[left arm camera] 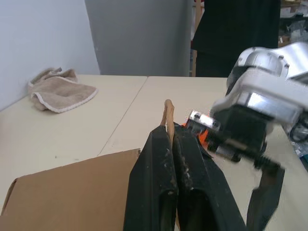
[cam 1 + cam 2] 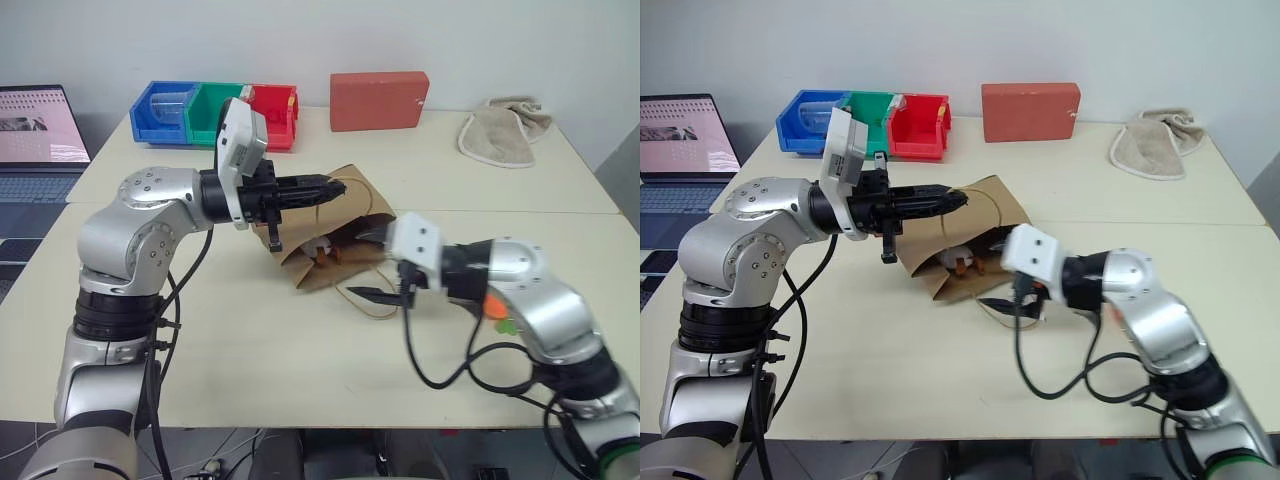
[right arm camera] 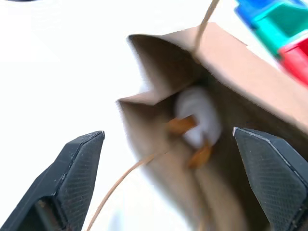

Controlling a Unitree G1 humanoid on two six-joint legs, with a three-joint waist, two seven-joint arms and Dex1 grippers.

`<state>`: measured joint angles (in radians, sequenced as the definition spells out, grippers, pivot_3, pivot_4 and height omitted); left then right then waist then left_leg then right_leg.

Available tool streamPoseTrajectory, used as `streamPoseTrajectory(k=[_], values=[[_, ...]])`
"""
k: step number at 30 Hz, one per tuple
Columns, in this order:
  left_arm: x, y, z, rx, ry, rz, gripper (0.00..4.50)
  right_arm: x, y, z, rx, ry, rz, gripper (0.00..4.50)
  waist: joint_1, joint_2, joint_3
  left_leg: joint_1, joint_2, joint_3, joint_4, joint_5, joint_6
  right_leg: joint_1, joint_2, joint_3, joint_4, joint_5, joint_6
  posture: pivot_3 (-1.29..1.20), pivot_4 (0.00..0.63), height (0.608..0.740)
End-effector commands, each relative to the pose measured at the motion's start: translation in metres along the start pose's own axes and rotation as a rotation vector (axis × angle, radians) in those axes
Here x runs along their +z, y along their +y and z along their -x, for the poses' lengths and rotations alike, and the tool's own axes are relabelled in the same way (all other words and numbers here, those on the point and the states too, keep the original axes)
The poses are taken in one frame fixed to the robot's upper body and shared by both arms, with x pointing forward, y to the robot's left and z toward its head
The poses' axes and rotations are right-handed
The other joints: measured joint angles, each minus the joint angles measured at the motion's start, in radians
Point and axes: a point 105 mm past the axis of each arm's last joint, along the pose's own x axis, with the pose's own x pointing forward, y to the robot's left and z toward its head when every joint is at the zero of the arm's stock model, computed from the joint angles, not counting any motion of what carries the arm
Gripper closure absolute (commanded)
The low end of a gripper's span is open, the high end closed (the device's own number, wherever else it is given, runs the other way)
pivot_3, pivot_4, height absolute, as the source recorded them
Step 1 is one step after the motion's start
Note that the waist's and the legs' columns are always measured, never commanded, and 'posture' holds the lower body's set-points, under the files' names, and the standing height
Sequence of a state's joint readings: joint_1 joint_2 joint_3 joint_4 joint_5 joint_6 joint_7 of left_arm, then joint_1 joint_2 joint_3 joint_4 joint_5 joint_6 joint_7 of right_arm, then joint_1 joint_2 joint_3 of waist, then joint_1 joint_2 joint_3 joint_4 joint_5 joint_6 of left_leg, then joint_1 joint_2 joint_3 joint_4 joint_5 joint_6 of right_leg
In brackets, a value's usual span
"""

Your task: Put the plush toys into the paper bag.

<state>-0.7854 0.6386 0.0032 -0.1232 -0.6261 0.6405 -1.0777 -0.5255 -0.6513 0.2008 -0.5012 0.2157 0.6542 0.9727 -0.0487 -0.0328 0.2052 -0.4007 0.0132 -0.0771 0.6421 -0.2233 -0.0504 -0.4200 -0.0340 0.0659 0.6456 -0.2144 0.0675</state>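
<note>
My right gripper (image 3: 168,180) sits just outside the mouth of the paper bag (image 2: 325,255), fingers spread wide and empty; my left gripper (image 2: 322,187) is pinched tight on a bag handle (image 1: 168,113), holding the top edge up so the mouth faces my right arm. The bag lies on its side on the table (image 2: 250,340), and the egg toy (image 3: 197,122), white with brown legs, is already inside near the mouth, not deep. The carrot toy (image 2: 497,306) is on the table tucked behind my right forearm, orange with a bit of green, so one toy is left to do. Risks, as I judge them: the egg sits close to the opening and the bag isn't upright, so any tug or tilt from my left side could roll it back out. If the left pinch slips off the thin cord, the mouth collapses and the carrot has nowhere to go. The loose second handle (image 2: 365,300) loops on the table right under my right fingers and could snag as I move. Reaching for the carrot, my forearm could knock it off the near edge. Red box (image 2: 380,100), beige cloth (image 2: 505,130) and coloured bins (image 2: 215,112) are well apart at the back.
</note>
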Motion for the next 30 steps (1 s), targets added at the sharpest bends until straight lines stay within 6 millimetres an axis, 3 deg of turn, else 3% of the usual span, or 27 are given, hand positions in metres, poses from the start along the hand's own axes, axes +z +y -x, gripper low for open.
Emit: streamPoseTrajectory(k=[1,5,8,14,19,26,28,30], values=[[0.007,-0.003,-0.001,-0.002,-0.019,-0.047,4.5,-0.001,-0.004,0.044,-0.042,0.031,0.0,0.02,0.002,0.0,0.0,0.0,0.0,0.0,0.0,0.0,0.0,0.0,0.0,0.0,0.0,0.0,0.0,0.0,0.15,0.74],[0.004,-0.004,0.0,-0.005,-0.016,-0.045,4.5,-0.057,-0.01,0.1,-0.121,0.347,-0.016,0.02,0.012,0.0,0.0,0.0,0.0,0.001,0.0,0.0,0.0,0.0,0.0,0.001,0.0,0.0,0.0,0.0,0.15,0.74],[0.003,-0.004,0.0,-0.01,-0.015,-0.047,4.5,-0.086,-0.005,0.122,-0.124,0.496,-0.005,0.02,0.014,0.0,0.0,0.0,0.0,0.002,0.001,0.0,0.0,0.0,0.0,0.002,0.0,-0.001,-0.001,0.0,0.15,0.74],[0.004,-0.001,0.0,-0.012,-0.014,-0.05,4.5,-0.126,-0.01,0.125,-0.217,0.551,-0.061,0.02,0.0,0.0,0.0,0.001,0.0,0.005,0.003,0.0,0.0,0.0,0.0,0.004,0.0,-0.001,-0.002,0.0,0.15,0.74],[0.005,-0.002,0.0,-0.011,-0.012,-0.054,4.5,-0.14,-0.015,0.124,-0.241,0.587,-0.042,1.61,-0.001,0.0,0.0,0.001,0.0,0.005,0.003,0.0,0.0,0.0,0.0,0.005,0.0,-0.001,-0.001,0.0,0.15,0.74],[0.005,-0.001,0.003,0.005,-0.012,-0.05,4.5,-0.138,-0.024,0.123,-0.24,0.568,0.007,4.06,-0.001,0.0,0.0,0.001,0.0,0.005,0.002,0.0,0.0,0.0,0.0,0.005,0.0,0.0,0.0,0.0,0.15,0.74],[0.006,0.0,0.004,0.01,-0.014,-0.049,4.5,-0.13,-0.024,0.12,-0.217,0.536,0.022,4.49,-0.001,0.0,0.0,0.001,0.0,0.005,0.003,0.0,0.0,0.0,0.0,0.005,0.0,0.0,0.0,0.0,0.15,0.74],[0.007,0.001,0.005,0.011,-0.013,-0.05,4.5,-0.114,-0.021,0.113,-0.162,0.485,0.044,4.49,-0.002,0.0,0.0,0.001,0.0,0.005,0.003,0.0,0.0,0.0,0.0,0.005,0.0,0.0,0.0,0.0,0.15,0.74]])
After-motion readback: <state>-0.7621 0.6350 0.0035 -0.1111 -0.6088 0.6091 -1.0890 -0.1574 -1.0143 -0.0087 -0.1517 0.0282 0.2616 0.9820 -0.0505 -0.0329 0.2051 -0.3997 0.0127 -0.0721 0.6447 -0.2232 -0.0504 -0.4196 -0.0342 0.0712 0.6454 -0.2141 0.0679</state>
